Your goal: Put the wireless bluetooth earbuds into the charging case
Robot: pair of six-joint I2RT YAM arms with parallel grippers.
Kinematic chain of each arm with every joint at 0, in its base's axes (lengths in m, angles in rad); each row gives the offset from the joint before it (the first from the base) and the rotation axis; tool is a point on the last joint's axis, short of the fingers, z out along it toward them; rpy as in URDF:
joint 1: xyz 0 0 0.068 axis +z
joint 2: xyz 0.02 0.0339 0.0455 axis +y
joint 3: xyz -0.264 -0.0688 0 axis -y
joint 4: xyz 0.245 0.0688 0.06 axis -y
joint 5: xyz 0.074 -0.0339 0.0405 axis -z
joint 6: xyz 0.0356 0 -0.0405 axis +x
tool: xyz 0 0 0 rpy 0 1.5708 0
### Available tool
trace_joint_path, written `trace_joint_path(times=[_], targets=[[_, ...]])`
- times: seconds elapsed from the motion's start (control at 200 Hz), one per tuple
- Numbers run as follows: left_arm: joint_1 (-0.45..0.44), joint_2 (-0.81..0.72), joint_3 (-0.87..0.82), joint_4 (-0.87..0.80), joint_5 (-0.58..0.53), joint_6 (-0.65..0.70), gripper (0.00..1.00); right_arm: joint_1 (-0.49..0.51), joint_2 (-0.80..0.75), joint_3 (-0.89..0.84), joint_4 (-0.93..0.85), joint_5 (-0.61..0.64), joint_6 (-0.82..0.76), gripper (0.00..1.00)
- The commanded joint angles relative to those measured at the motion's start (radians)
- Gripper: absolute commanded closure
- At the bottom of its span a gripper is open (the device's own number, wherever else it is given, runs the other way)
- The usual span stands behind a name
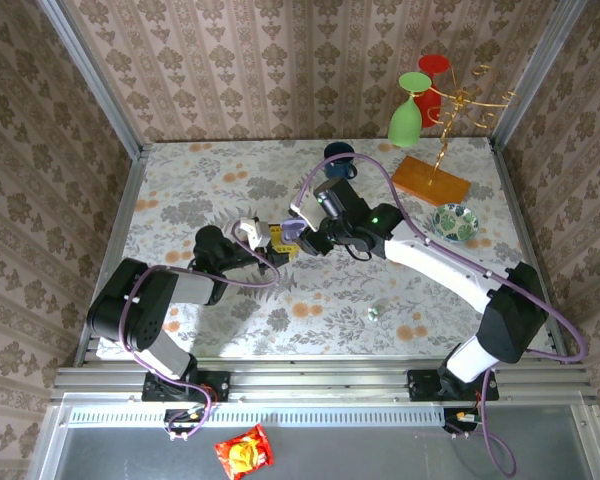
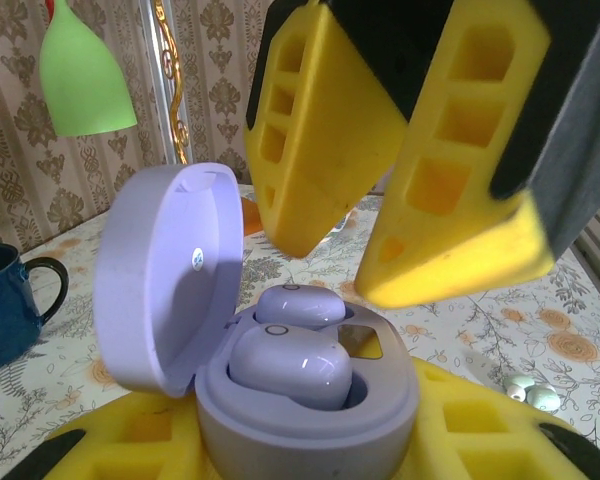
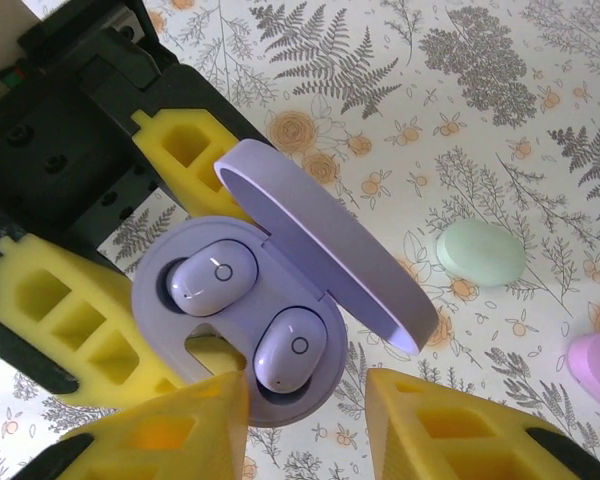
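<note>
Two lilac earbuds [image 3: 212,281] [image 3: 288,350] sit side by side in the wells of the charging case [image 3: 302,408], each with a small ring mark on its upper face; in the left wrist view the nearer one [image 2: 290,365] bulges above the rim and the other [image 2: 298,303] lies behind it. The case is round and lilac, and its lid [image 3: 330,240] stands open, hinged back to one side. The left fingers [image 3: 70,320] are clamped on the case body from opposite sides and hold it raised above the flowered tabletop [image 1: 200,190], near the middle of it in the top view [image 1: 286,232]. The right fingers [image 3: 170,440] hang spread apart just over the open case with nothing between them; from the right wrist camera one yellow tip overlaps the case's edge, though I cannot tell whether it touches. Below on the tabletop lie a pale green egg-shaped pebble [image 3: 480,253] and, near it, a pink pebble [image 3: 595,368] cut off by the picture's edge. Farther back stands a dark blue mug [image 1: 338,160]. To the right a gold rack [image 1: 450,110] on an orange base carries a green glass [image 1: 405,115] and a red glass [image 1: 432,75], with a patterned bowl [image 1: 454,222] in front of it. A red snack packet [image 1: 244,452] lies off the tabletop, in front of the arms' bases.
</note>
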Motion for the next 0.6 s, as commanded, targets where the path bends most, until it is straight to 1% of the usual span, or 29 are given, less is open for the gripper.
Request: trace_joint_path(times=[0.0, 0.15, 0.27, 0.365, 0.465, 0.595], targets=[[0.013, -0.013, -0.002, 0.033, 0.018, -0.010, 0.66, 0.000, -0.063, -0.020, 0.039, -0.030, 0.037, 0.59], [0.016, -0.016, -0.011, 0.032, 0.033, 0.028, 0.67, -0.016, -0.102, -0.057, 0.151, -0.111, 0.122, 0.55], [0.016, -0.017, -0.016, 0.033, 0.051, 0.049, 0.66, -0.032, -0.087, -0.034, 0.185, -0.138, 0.190, 0.54], [0.015, -0.020, -0.019, 0.033, 0.059, 0.047, 0.67, -0.048, -0.042, 0.024, 0.166, -0.135, 0.237, 0.54], [0.015, -0.025, -0.019, 0.033, 0.056, 0.048, 0.67, -0.070, 0.017, 0.088, 0.130, -0.125, 0.276, 0.57], [0.021, -0.027, -0.018, 0.033, 0.050, 0.041, 0.67, -0.082, 0.086, 0.152, 0.067, -0.107, 0.278, 0.61]])
